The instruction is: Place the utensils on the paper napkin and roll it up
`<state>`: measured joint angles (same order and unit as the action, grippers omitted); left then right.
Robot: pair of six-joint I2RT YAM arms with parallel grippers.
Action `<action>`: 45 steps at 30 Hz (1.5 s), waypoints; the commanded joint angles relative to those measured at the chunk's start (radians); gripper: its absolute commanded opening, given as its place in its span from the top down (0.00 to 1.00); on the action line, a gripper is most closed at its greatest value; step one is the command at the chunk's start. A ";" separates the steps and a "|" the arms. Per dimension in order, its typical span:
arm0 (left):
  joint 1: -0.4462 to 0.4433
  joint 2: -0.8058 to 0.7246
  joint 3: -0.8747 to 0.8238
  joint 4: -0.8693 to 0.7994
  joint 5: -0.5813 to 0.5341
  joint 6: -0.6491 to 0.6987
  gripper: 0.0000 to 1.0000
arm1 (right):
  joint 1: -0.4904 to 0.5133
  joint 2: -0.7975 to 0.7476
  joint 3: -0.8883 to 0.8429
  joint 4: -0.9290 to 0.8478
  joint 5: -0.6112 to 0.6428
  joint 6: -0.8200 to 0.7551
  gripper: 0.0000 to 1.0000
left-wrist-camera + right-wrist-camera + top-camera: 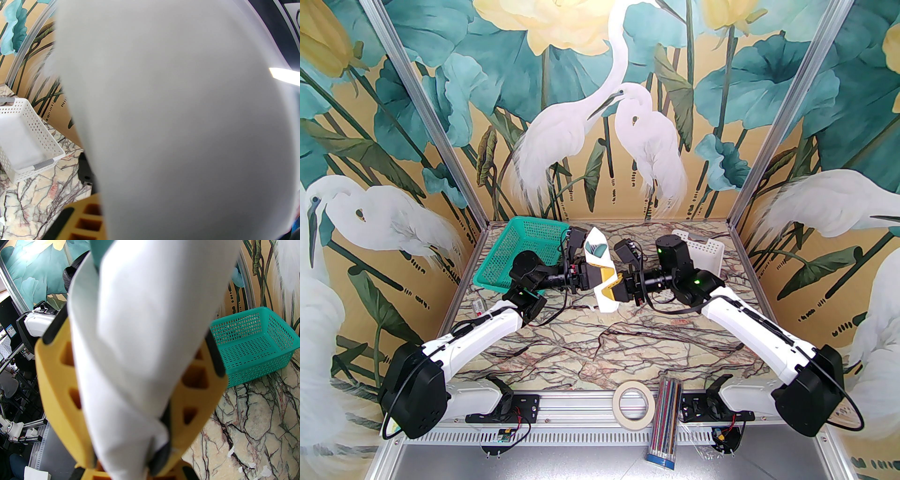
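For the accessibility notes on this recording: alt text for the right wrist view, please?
A rolled white paper napkin is clamped between yellow fingers, a green utensil end poking from its top. Behind, a teal mesh basket sits on the marble table.

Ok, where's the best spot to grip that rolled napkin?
Probably its middle, jaws across the narrow width, coming in from the side. The rolled napkin is a long, soft tube held aloft, with the utensils poking from its top end; the right gripper pinches it that way.
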<state>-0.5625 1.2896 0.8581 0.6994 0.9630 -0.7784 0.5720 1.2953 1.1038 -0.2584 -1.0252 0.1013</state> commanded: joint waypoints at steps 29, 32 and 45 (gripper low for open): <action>0.007 -0.065 0.007 -0.118 -0.031 0.089 1.00 | 0.038 -0.096 -0.157 0.139 0.000 0.156 0.21; 0.007 -0.066 0.010 -0.123 -0.043 0.088 1.00 | 0.045 -0.083 -0.162 0.142 0.000 0.163 0.24; 0.020 -0.067 0.018 -0.125 -0.071 0.058 1.00 | 0.059 -0.076 -0.167 0.074 -0.009 0.153 0.47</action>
<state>-0.5533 1.2491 0.8574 0.5819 0.9188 -0.7136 0.6228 1.2297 0.9504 -0.1562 -1.0359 0.2619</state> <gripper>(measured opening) 0.135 0.543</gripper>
